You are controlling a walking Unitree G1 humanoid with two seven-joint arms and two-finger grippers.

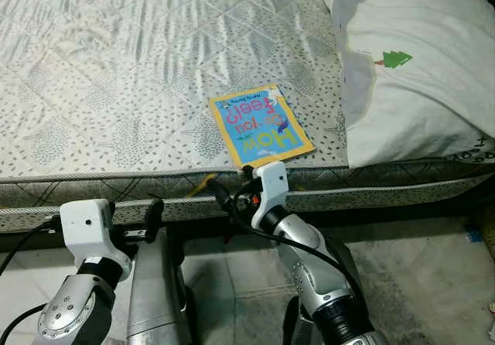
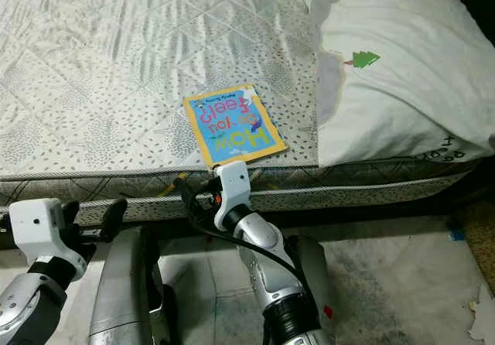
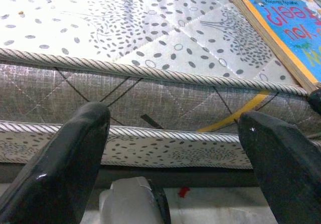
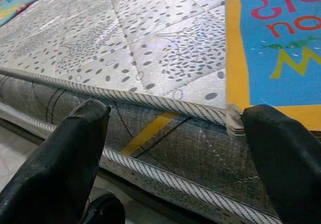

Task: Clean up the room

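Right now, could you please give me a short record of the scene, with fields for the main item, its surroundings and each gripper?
Item: picture book, blue cover with yellow border, lying flat
Location: near edge of the mattress, one corner at the rim
Neighbour: white pillow with a green tree print, beside the book on the robot's right
Right gripper: open, at the mattress edge just below the book
Left gripper: open, facing the mattress side, further left

Silver arms, white wrists, black cables
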